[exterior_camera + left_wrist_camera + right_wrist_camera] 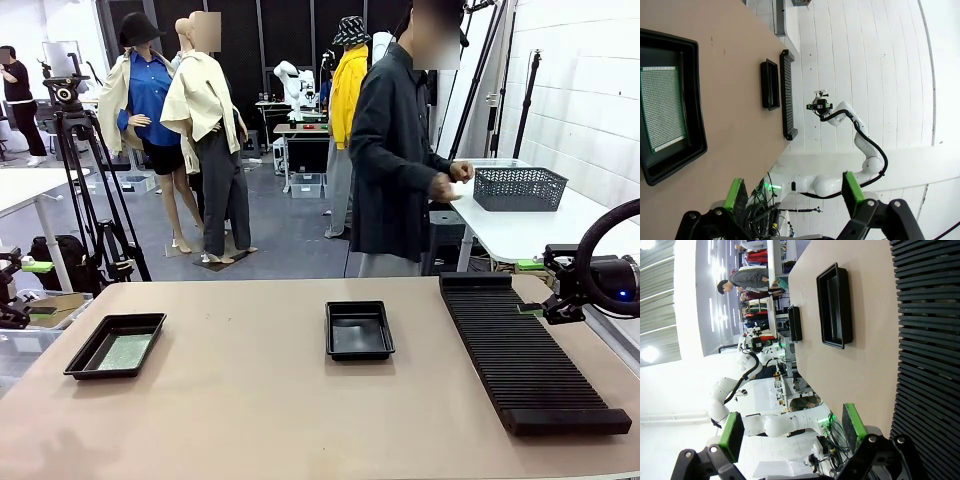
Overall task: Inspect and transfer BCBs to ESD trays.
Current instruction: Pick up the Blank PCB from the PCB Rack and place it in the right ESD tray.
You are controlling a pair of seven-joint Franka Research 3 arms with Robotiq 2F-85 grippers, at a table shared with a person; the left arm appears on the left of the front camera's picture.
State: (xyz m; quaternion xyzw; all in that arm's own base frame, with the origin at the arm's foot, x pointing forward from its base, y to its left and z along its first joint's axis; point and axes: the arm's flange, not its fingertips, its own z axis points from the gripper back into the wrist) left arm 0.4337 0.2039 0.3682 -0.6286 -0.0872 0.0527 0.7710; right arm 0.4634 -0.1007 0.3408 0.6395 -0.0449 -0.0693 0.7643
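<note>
our left gripper (793,192) and right gripper (794,430) hang spread, empty. 1 bcb (125,351) lies flat in the left tray (100,375); grabbing it, we risk snagging the sloping rim.

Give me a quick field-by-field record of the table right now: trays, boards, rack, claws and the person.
BCB: one, lying flat in the left ESD tray
Middle ESD tray: empty
Slotted rack: black, on the table, robot's right side, no boards seen in it
Left claw: open, holding nothing
Right claw: open, holding nothing
Person: standing at the far side, hands off the table
</note>
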